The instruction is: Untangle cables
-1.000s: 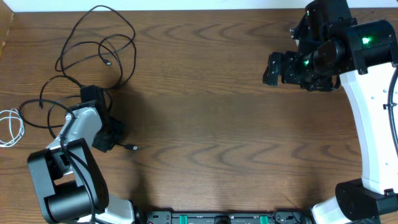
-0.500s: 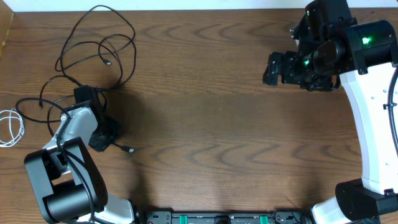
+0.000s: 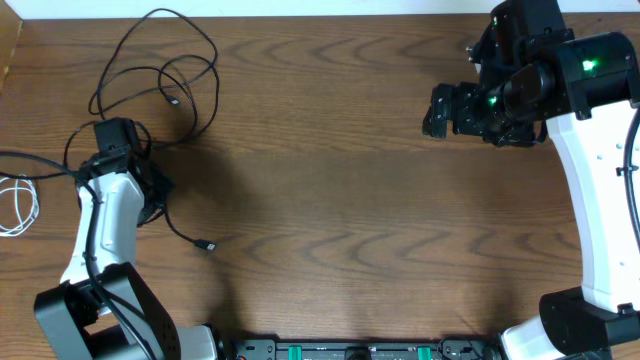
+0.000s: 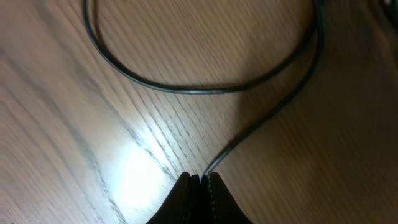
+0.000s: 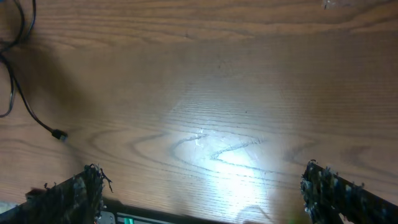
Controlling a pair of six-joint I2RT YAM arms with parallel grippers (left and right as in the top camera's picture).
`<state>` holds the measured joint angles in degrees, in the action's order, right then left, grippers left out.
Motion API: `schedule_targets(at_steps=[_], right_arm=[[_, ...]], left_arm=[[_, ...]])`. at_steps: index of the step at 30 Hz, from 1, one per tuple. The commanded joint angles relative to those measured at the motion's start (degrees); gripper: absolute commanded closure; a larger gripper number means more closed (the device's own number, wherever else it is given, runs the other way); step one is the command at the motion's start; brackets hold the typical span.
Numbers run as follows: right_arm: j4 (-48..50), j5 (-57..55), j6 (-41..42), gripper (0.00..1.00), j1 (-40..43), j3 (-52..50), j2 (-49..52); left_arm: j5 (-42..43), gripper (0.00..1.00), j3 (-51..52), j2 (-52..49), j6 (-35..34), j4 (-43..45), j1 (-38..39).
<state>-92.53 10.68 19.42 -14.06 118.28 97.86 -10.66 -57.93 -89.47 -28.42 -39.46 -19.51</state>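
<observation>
My left gripper point(image 3: 122, 152) is at the left of the table, shut on a thin black cable point(image 3: 178, 230) whose small plug lies toward the front. In the left wrist view the closed jaws point(image 4: 204, 180) pinch this cable point(image 4: 261, 115), which curves up into a wide loop. A second black cable point(image 3: 190, 60) lies in loose loops at the back left, its strands crossing near my left gripper. The white cable point(image 3: 20, 200) is coiled at the left edge. My right gripper point(image 3: 438, 110) is open and empty, high at the back right, far from the cables; its fingers point(image 5: 202, 196) frame bare wood.
The right wrist view shows a black cable end with its plug point(image 5: 59, 134) at its left side. The table's back edge point(image 3: 300, 17) meets a white wall. A control bar point(image 3: 350, 350) runs along the front edge.
My left gripper has moved left and toward the back, pulling the held black cable with it. The plug end now trails out behind on the wood. The right arm has not moved.
</observation>
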Motion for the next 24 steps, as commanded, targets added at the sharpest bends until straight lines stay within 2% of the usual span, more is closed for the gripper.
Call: schedule_targets(at_steps=[1, 2, 4, 17, 24], right_arm=[[-0.04, -0.2, -0.63, 0.01, -0.28, 0.09, -0.55], [-0.04, -0.22, -0.63, 0.01, -0.28, 0.09, -0.55], [-0.04, -0.2, -0.63, 0.01, -0.28, 0.11, -0.55], [-0.04, -0.2, -0.63, 0.01, -0.22, 0.11, -0.55], [-0.07, -0.2, -0.63, 0.01, -0.28, 0.09, -0.55]], left_arm=[[-2.47, 0.85, -0.39, -0.57, 0.72, 0.79, -0.35], [-2.49, 0.7, -0.37, -0.72, 0.72, 1.55, -0.35], [-2.43, 0.55, -0.37, -1.11, -0.02, 3.69, -0.35], [-1.36, 0.54, -0.31, -10.36, -0.09, 6.58, -0.35], [3.72, 0.6, -0.31, -12.79, 0.79, 7.69, -0.68]])
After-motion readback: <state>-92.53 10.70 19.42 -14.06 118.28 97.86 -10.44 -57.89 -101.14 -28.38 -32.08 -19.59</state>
